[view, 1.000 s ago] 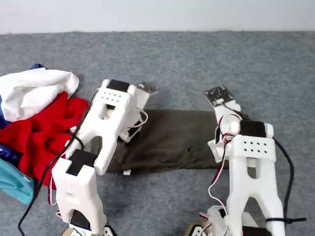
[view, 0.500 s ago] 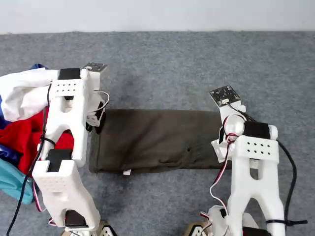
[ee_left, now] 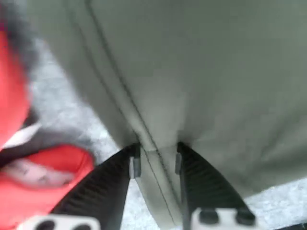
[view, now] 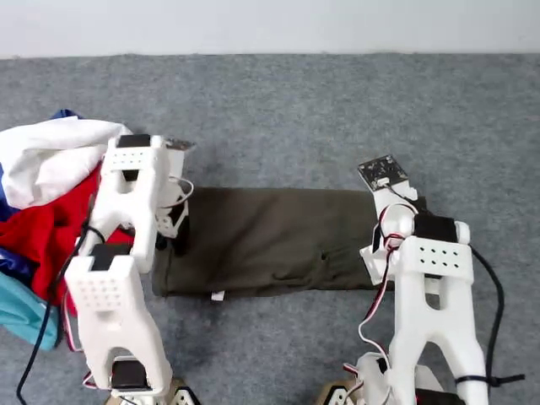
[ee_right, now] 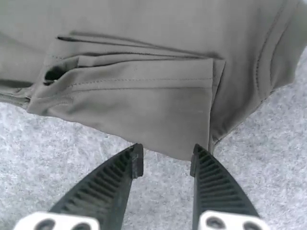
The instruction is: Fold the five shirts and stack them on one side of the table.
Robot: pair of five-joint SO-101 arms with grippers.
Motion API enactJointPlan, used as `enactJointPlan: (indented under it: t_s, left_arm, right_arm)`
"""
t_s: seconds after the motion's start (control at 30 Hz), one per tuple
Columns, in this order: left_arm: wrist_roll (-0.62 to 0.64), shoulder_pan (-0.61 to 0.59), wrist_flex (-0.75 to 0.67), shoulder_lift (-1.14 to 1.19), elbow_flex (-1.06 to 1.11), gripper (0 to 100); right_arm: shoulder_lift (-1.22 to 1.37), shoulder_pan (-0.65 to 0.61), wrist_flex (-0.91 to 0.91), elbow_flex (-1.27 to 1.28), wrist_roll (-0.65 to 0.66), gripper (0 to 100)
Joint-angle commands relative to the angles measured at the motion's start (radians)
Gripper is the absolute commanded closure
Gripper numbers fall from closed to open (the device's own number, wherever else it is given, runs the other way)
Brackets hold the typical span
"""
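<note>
High view: left arm (view: 126, 207) overlaps the olive shirt (view: 270, 240).

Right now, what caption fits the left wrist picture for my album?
Left gripper open around the olive shirt's folded edge, red shirt lying beside it.

Olive shirt (view: 270, 240); red shirt (view: 46, 232); white shirt (view: 46, 160); teal shirt (view: 21, 312); grey table (view: 337, 110).
</note>
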Motion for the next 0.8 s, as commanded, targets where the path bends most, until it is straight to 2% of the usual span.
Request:
enactJointPlan:
  t_s: [0.0,0.27,0.77]
  left_arm:
    - [0.023,0.008,-0.003,0.058,-0.071,87]
    - [0.037,0.006,0.072,0.103,-0.228,87]
    - [0.037,-0.017,0.074,0.021,-0.225,86]
  right_arm:
    - [-0.027,0.007,-0.018,-0.005,-0.005,82.6]
    - [-0.027,0.008,-0.018,-0.005,-0.008,82.6]
    - [-0.027,0.008,-0.016,-0.005,-0.011,82.6]
